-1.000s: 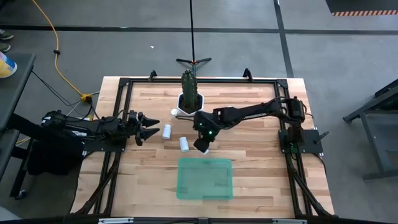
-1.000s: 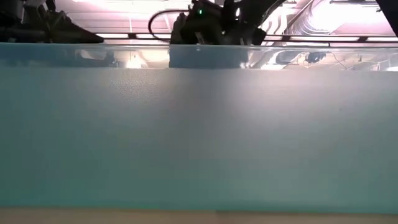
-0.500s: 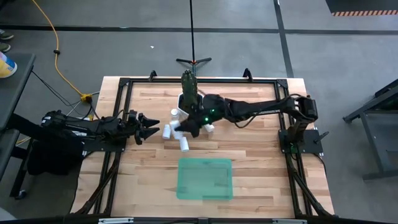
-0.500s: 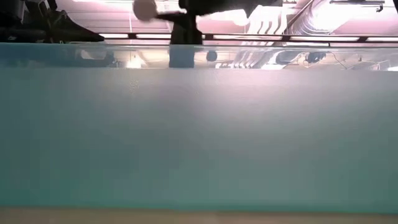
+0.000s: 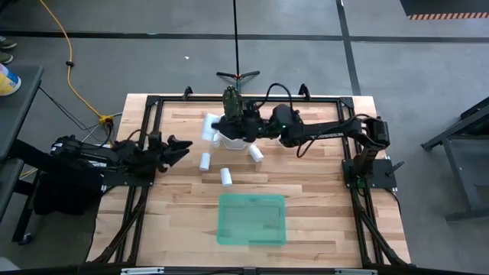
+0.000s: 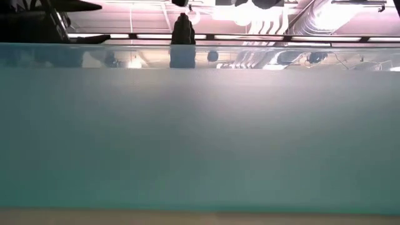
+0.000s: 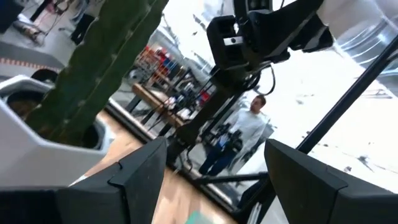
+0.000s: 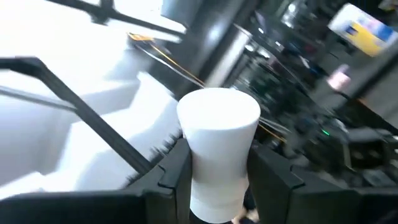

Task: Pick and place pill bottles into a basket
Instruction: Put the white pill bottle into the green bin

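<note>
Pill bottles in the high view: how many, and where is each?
4. One is held in the right gripper by the plant pot. On the table lie a left one, a middle one and a right one. Others may hide under the right arm.

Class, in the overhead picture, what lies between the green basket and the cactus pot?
In the high view, one pill bottle lies on bare wood between the basket and the pot.

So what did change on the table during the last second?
The right end effector swung from near the basket toward the plant pot and now grips a pill bottle. The left end effector stayed at the left, open. The basket did not move.
</note>
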Robot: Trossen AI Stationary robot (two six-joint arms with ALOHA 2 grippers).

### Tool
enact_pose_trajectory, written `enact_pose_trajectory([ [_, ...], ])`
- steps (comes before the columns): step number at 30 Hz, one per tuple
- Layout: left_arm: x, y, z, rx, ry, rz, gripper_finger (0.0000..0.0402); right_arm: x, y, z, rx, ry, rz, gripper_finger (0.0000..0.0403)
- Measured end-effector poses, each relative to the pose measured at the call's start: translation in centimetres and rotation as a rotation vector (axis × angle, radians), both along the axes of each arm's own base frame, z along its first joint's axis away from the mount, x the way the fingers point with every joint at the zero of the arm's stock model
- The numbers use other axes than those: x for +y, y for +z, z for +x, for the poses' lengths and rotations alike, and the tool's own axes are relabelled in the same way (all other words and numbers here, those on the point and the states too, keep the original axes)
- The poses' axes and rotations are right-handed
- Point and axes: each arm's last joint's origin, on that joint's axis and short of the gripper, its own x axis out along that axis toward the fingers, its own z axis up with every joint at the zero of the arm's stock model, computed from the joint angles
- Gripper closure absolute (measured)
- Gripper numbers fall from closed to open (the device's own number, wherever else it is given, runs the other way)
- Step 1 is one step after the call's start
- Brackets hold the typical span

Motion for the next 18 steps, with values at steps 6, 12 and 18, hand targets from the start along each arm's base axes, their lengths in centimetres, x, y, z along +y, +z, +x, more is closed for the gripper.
enact_pose_trajectory([
  [6,0.0,1.2,-0.4,-0.136,-0.008,-0.010,0.0096,0.4,1.6,-1.0,-0.195,-0.030,0.069,0.0285],
  [12,0.1,2.8,-1.2,-0.290,-0.002,0.061,0.0096,0.8,3.0,-2.4,-0.432,-0.061,0.027,0.0285],
  [18,0.1,7.0,-1.9,-0.348,0.048,0.196,0.0096,1.8,3.0,-2.5,-0.480,-0.058,-0.057,0.0285],
])
